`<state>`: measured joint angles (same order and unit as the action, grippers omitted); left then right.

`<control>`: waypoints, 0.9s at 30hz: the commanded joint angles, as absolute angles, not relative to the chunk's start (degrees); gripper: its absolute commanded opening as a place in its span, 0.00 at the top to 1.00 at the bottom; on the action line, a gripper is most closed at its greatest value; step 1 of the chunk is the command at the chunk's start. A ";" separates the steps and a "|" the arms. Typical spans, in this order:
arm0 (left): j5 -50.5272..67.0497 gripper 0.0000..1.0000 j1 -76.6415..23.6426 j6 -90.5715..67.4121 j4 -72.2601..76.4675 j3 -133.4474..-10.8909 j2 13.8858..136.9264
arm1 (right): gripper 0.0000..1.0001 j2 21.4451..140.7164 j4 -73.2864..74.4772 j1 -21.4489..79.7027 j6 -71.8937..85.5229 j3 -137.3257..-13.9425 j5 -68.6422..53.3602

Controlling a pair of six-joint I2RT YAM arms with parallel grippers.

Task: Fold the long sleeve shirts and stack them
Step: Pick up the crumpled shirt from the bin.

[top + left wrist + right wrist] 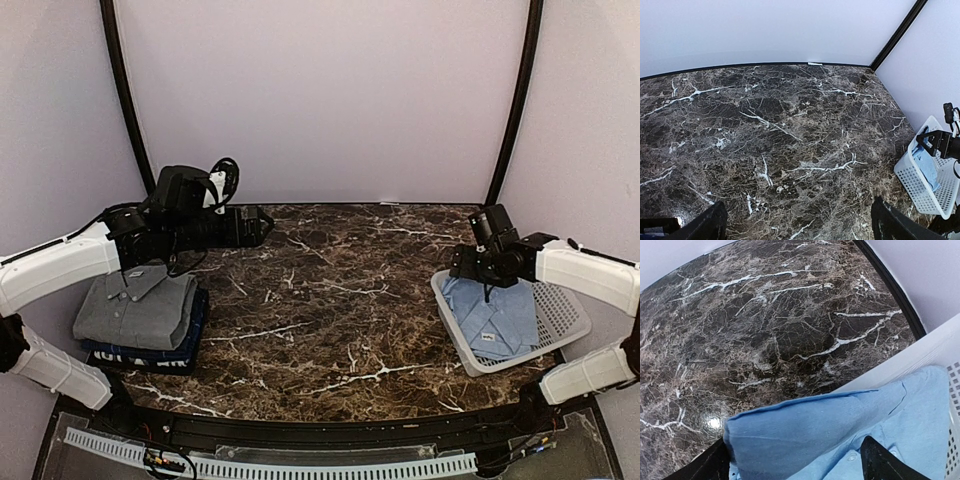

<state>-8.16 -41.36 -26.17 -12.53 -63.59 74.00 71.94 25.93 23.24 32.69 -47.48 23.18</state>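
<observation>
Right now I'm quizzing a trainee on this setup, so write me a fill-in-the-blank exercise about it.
The grey shirt lies folded on the dark navy shirt, a stack of ___ shirts.
The light blue shirt lies in the white basket, on the robot's ___ side.
The open left tool holds ___.
The right tool hangs above the white ___.
Missing: two; right; nothing; basket.

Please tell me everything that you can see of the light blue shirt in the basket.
The light blue shirt is soft cloth with a collar and a button front; small pale buttons show in the right wrist view. It lies loosely folded inside the white lattice basket, on the robot's right side. The right gripper hangs close over it with its jaws open, one on either side of the cloth; whether they touch it is unclear.
</observation>
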 commanded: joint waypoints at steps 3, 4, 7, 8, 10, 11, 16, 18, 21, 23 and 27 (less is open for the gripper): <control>-8.09 0.01 -41.04 -25.66 -13.11 -64.52 72.50 | 0.21 69.84 18.08 19.05 33.92 -43.22 16.19; -8.20 0.01 -41.04 -25.66 -13.19 -64.43 72.24 | 0.24 69.81 16.99 18.50 34.00 -42.54 15.25; -8.46 0.01 -41.03 -25.74 -13.07 -63.89 71.69 | 0.35 69.62 14.34 17.12 34.13 -40.72 12.80; -8.49 0.01 -41.04 -25.75 -13.02 -63.72 71.51 | 0.42 69.48 13.99 16.95 34.22 -40.55 12.61; -8.42 0.01 -41.04 -25.75 -13.01 -63.70 71.39 | 0.56 69.31 13.71 16.90 34.23 -40.44 12.76; -8.43 0.01 -41.04 -25.75 -13.05 -63.72 71.37 | 0.64 69.08 13.79 16.88 34.25 -40.45 13.01; -8.49 0.01 -41.00 -25.58 -13.05 -63.86 71.37 | 0.95 67.33 14.89 16.62 33.80 -40.88 14.48; -8.52 0.01 -41.02 -25.58 -13.02 -63.88 71.37 | 1.00 66.48 15.88 16.53 33.57 -41.54 15.13; -8.38 0.01 -41.00 -25.58 -12.92 -63.90 71.44 | 1.00 64.53 17.61 16.52 33.01 -43.13 15.77; -8.27 0.01 -41.04 -25.61 -12.85 -63.97 71.53 | 1.00 63.17 18.87 16.52 32.24 -44.60 15.84; -8.18 0.01 -41.03 -25.58 -12.84 -64.09 71.63 | 1.00 60.29 21.14 16.52 30.15 -48.57 14.81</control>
